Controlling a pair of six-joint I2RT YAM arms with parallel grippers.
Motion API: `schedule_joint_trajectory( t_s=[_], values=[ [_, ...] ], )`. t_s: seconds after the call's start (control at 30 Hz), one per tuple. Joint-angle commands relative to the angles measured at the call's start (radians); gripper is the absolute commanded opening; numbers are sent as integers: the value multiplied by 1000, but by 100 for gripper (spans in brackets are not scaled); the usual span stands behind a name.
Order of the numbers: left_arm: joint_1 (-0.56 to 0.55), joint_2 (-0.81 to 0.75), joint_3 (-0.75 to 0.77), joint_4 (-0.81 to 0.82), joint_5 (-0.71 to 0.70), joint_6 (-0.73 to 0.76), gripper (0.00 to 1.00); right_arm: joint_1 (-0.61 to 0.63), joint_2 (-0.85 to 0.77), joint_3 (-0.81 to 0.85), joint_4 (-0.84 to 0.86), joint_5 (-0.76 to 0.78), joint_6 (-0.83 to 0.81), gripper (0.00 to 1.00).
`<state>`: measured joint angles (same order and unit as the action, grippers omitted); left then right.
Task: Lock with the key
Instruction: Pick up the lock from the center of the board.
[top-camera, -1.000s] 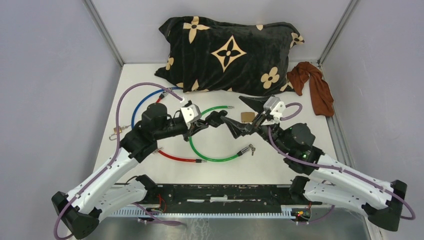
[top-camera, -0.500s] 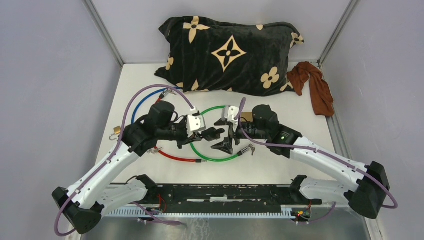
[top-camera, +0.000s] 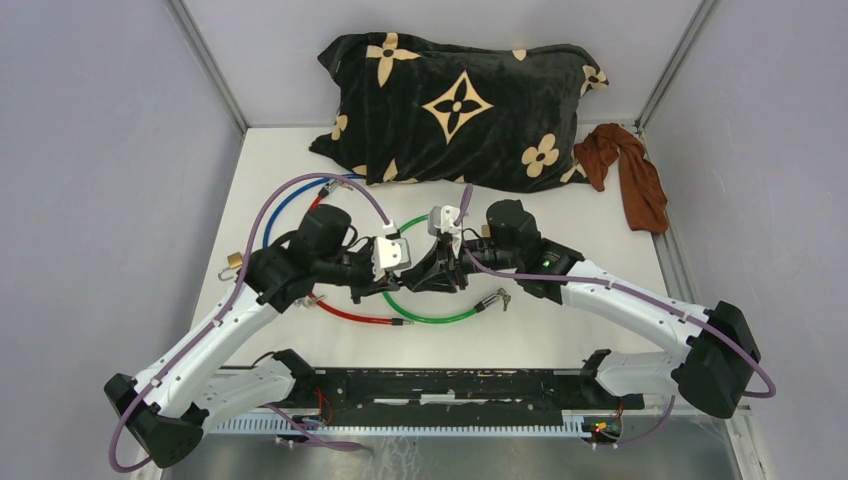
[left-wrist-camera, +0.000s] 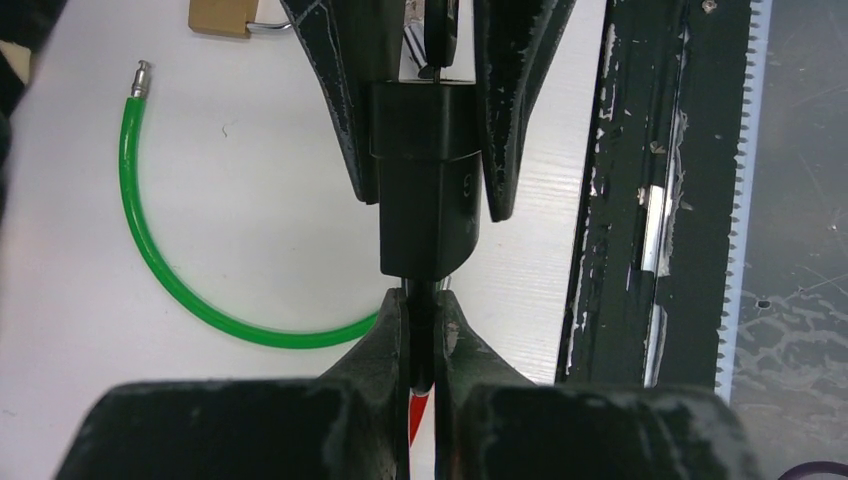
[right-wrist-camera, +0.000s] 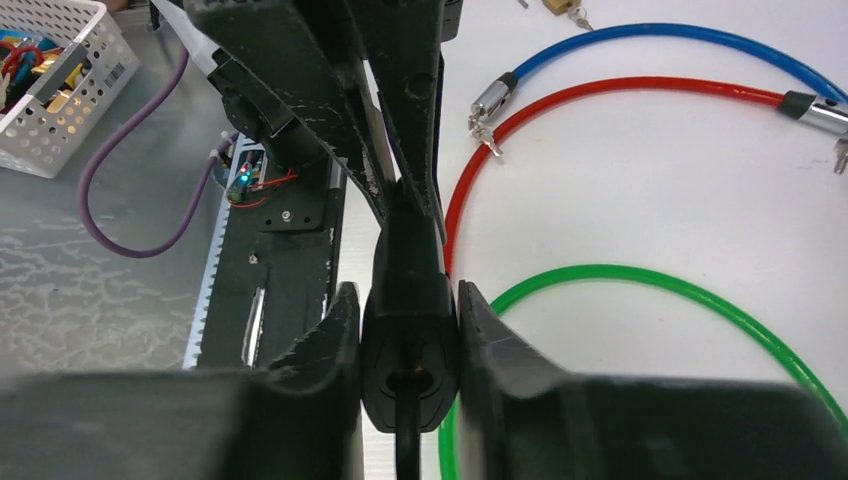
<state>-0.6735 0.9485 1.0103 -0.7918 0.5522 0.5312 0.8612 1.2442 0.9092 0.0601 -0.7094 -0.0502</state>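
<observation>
1. The right hand (right-wrist-camera: 408, 305), wide open and back near the black flower-patterned pillow (top-camera: 455, 100) a second ago, has swung in. It now clamps the chunky black plastic lock body (left-wrist-camera: 428, 170) from both sides.
2. The left hand (left-wrist-camera: 420, 305) stays pinched almost shut on a thin black tab (left-wrist-camera: 424, 288) at the body's end. We cannot tell whether that tab is the key.
3. The lock body hangs above the white desk (left-wrist-camera: 200, 180), over the green cable loop (left-wrist-camera: 150, 270), braced at both ends. We judge the left hand can let go.
4. The black toothed rail (left-wrist-camera: 650, 150) lies close on the near side and the pillow is well apart, so rolling a wrist suits better than travelling.
</observation>
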Motion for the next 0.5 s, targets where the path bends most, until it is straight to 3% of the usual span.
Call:
schedule_joint_trajectory(
  t_s=[0.0,0.1,0.13,0.2,0.23,0.27,0.33,0.47],
  values=[
    [-4,-20,51,118,88,-13,2,3,18,62,-1,4,18,0],
    [-2,-48,24,177,95,-103,2,-21,-2,35,46,20,48,0],
    [-2,-59,11,196,99,-132,7,-41,-20,12,86,9,100,0],
    [1,-88,-34,257,98,-234,44,-79,-66,-44,210,-31,181,0],
    [3,-104,-67,294,98,-283,60,-98,-92,-78,268,-47,232,0],
    [8,-125,-103,338,103,-332,68,-111,-111,-103,331,-72,271,0],
    [20,-173,-178,427,127,-392,74,-132,-146,-141,421,-111,343,0],
    [34,-276,-273,606,115,-475,73,-144,-215,-209,556,-180,417,0]
  ],
)
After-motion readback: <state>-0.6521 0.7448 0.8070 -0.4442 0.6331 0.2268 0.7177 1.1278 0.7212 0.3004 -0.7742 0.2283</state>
